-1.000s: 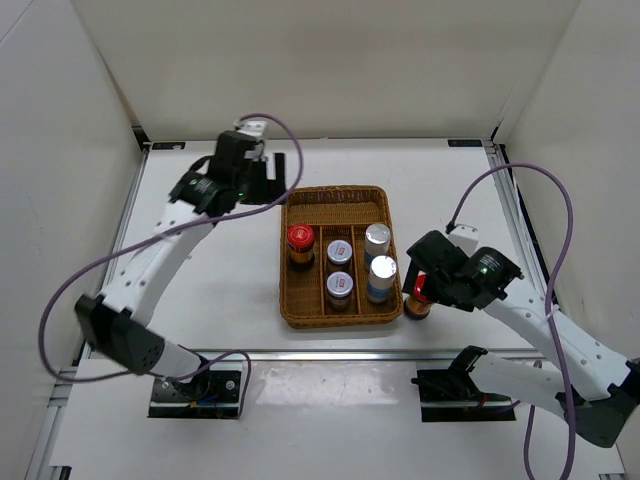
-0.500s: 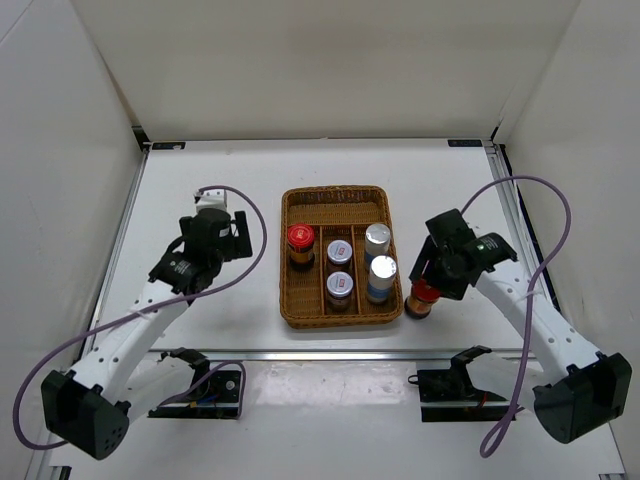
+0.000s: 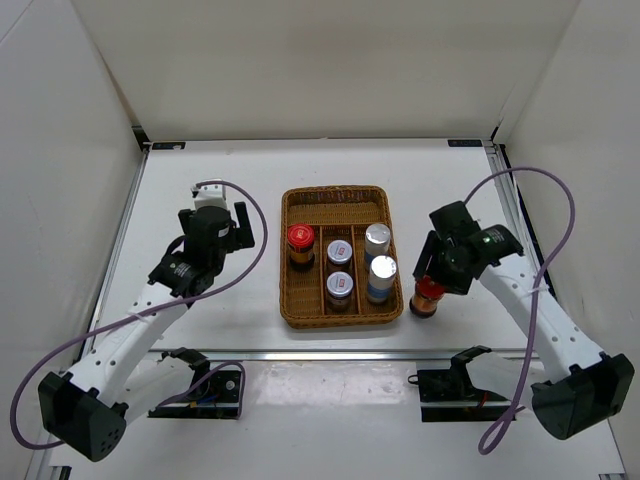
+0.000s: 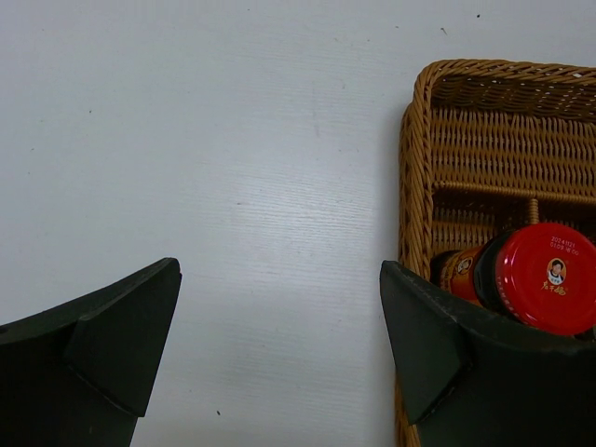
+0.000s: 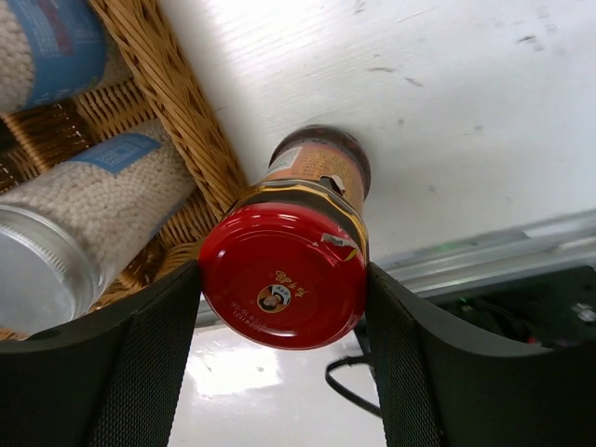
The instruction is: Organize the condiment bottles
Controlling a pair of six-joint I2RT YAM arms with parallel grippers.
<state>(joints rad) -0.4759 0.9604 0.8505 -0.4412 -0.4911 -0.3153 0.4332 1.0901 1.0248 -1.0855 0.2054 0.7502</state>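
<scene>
Jaws on your right arm are clamped on the red-capped bottle [image 5: 284,270], which stands on the white counter [image 3: 200,200] just outside the right wall of the tray [image 3: 335,210], near its front corner. Five other bottles [image 3: 339,288] sit inside the tray. Your left jaws gape over bare counter left of the tray. White walls [image 3: 300,70] box the counter on three sides. A second ago your right jaws stood wide around that bottle, and your left arm was nearer the far wall.
</scene>
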